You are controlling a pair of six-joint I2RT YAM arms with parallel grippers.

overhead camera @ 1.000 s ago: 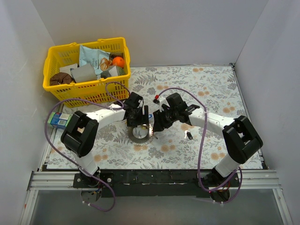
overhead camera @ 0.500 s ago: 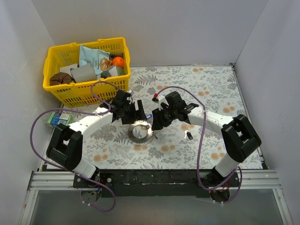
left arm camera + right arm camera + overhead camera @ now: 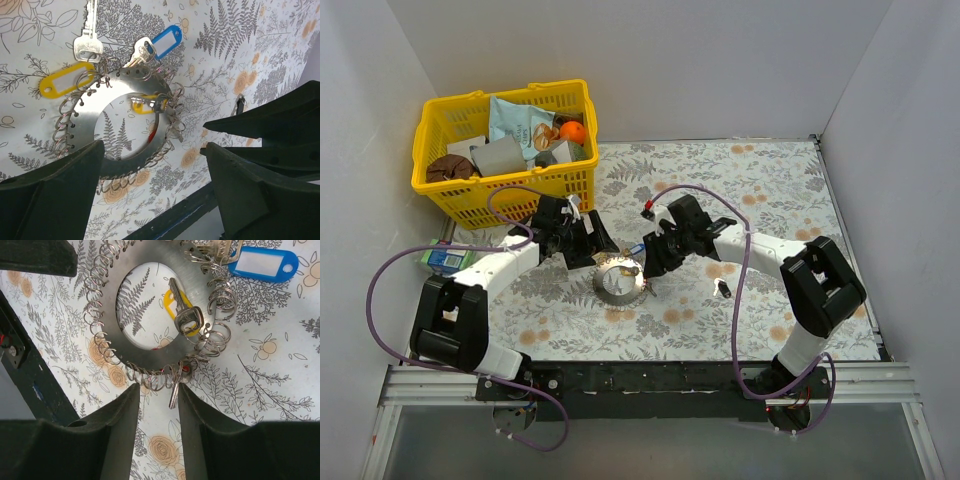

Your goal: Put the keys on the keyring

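**Keyring flat between two grippers**

We see the keyring [image 3: 618,282] lying flat on the floral table [image 3: 770,190], near its middle and in front of the yellow basket [image 3: 505,92]. Keys [image 3: 88,44] hang from the wire loops round its rim. In the left wrist view a yellow key [image 3: 62,83] and a blue key [image 3: 164,39] fan out along one side, and a second yellow key [image 3: 142,105] lies inside the ring's hole.

The left gripper [image 3: 592,243] sits just beside the ring on its left — its fingers [image 3: 50,192] are spread wide and hold nothing, with the ring showing between them. The right gripper [image 3: 653,262] is at the ring's right edge. Its fingers [image 3: 117,425] stand a narrow gap apart. A thin key [image 3: 174,389] hanging from the rim lies in that gap, close to one finger — we cannot tell whether it touches. A dark key [image 3: 723,289] lies alone on the table, to the right and apart from the ring.
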